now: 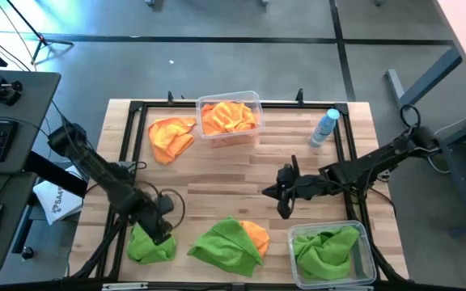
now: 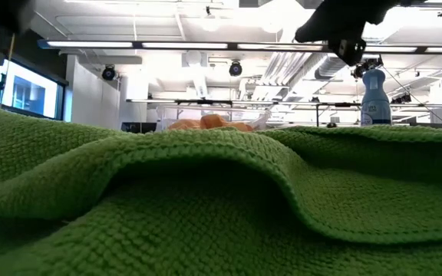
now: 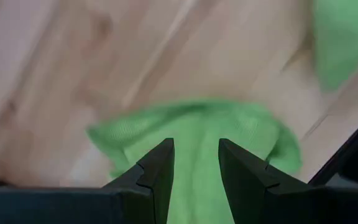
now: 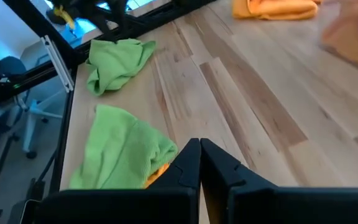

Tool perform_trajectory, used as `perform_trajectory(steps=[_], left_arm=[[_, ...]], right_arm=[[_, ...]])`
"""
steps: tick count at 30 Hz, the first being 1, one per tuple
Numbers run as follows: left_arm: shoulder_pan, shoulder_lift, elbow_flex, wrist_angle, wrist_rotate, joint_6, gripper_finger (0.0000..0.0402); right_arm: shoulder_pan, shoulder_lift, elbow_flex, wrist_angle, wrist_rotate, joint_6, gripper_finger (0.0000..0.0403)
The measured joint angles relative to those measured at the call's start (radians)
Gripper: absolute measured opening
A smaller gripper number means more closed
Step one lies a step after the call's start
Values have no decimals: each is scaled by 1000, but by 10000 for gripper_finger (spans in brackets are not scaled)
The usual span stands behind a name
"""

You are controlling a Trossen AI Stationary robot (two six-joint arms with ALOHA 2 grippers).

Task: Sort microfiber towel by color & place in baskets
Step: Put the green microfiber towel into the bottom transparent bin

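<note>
We found the left gripper at the near left of the table, directly over a crumpled bright green towel, its fingers standing apart with nothing between them. In the left wrist view that cloth lay bunched on the bare wood just beyond the fingertips.

Toward the back, a loose orange towel lay flat beside a clear plastic basket heaped with orange cloths.

At the near centre we recorded a second green towel, folded over an orange cloth whose edge showed on its right side.

The right gripper hung above open wood at mid-table, its fingers pressed together and holding nothing. A clear bottle with a blue cap stood behind it.

At the near right, the second clear basket held crumpled green towels.

In the low view, green weave filled the foreground.
</note>
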Motion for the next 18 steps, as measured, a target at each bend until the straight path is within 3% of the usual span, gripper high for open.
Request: perform_trajectory(steps=[6,18], left_arm=[[-90,127,0,114,131,-103,113],[-136,287,-1,236,136,-136,104]], right_arm=[[0,-6,-16,0,-4,18,0],[0,-6,-16,0,-56,15,0]])
